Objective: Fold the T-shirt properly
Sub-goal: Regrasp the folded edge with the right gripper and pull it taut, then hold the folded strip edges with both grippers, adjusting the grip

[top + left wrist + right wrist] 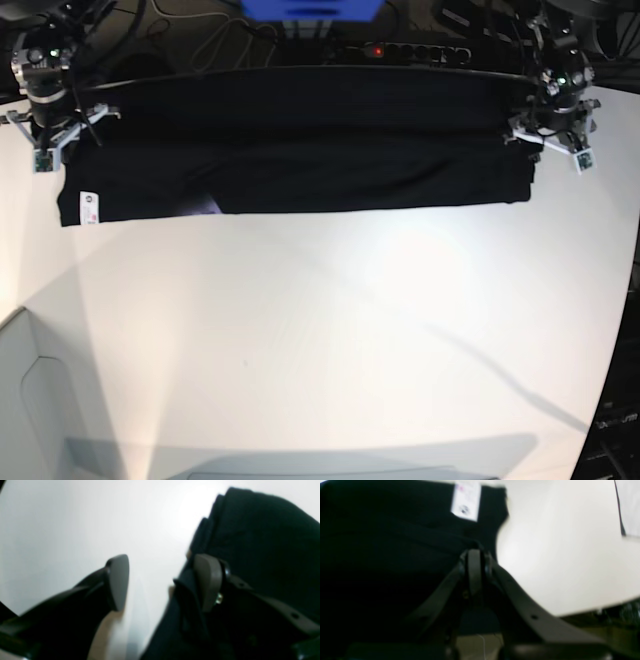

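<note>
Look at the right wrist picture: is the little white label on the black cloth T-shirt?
Yes, the small white label sits on the black cloth T-shirt, near its top edge.

Big black cloth T-shirt (pixel 382 555) fills the left of the frame, small white label (pixel 466 501) up top. Right gripper (pixel 474 567) at centre, jaws pinched together on its edge; white tabletop (pixel 565 555) fills the right.

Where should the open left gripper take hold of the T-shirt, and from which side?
Judging from the pictures: the end edge of the T-shirt beside the left gripper, coming in from the bare table side. In the left wrist view the stacked layers lie against one finger while the other stands over bare table, so sliding sideways should bring the edge between them.
</note>
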Controlling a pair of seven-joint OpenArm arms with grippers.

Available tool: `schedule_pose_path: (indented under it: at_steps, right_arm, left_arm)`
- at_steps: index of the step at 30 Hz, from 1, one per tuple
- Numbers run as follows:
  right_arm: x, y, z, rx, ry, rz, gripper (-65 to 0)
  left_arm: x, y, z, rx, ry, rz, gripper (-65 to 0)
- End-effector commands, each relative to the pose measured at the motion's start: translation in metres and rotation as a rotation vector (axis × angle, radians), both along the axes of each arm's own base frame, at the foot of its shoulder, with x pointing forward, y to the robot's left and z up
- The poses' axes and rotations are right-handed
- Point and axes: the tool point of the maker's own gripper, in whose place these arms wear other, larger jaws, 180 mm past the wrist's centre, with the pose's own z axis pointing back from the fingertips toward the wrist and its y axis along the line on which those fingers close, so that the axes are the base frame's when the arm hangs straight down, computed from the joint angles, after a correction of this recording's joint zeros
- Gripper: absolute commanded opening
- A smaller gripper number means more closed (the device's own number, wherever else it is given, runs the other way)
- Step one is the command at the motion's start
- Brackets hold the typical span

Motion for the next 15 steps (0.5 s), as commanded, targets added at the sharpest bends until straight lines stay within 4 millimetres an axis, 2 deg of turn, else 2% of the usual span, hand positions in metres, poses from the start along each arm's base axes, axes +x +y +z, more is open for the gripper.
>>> schedule_pose_path:
  at_steps: [1,7,12,15]
  right_arm:
    - [-0.002,-0.007,0.009,-0.027,-0.023,-0.005,-65.0]
    - [-0.034,-0.025,0.005,-0.03,0.01,-0.12,-65.0]
    - [-0.052,-0.022,-0.004,-0.024,0.068,-0.113,-65.0]
    - [-0.052,-0.017,-0.007,-0.016,0.076,-0.097,-65.0]
  left_arm:
    - [0.006,0.007,0.012,0.036,-0.033,-0.006,-26.0]
    - [0.007,0.007,0.012,0.036,-0.032,-0.01,-26.0]
    - [0.006,0.007,0.012,0.037,-0.032,-0.011,-26.0]
    - [0.006,0.013,0.015,0.055,-0.026,-0.019,-26.0]
